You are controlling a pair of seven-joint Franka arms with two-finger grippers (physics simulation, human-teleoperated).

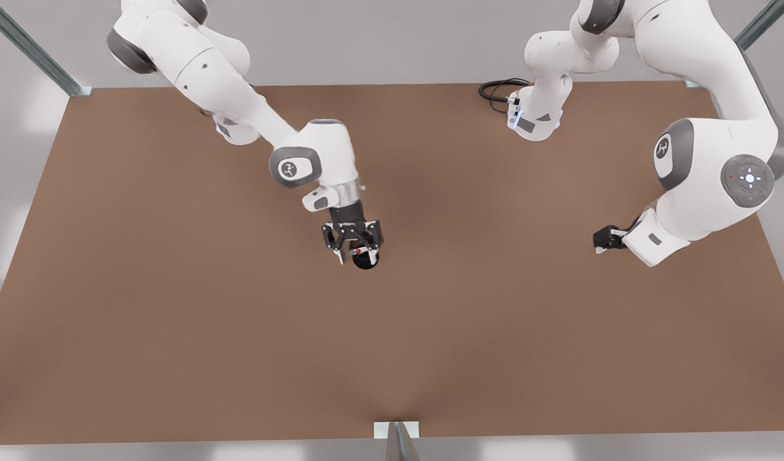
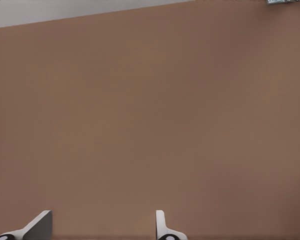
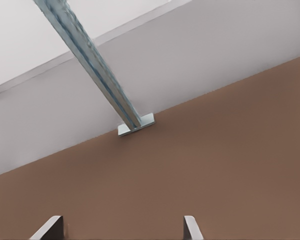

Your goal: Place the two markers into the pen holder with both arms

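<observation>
Right claw (image 1: 356, 243) spread above small black mesh cup (image 1: 368, 261); red-ended white marker (image 1: 358, 251) upright inside, seen end-on. Left claw (image 1: 599, 243) spread, waiting aside.

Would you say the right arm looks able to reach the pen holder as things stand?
Yes: the open right gripper sits directly over the pen holder, covering its mouth. The open left gripper waits well off on the front view's right.
</observation>
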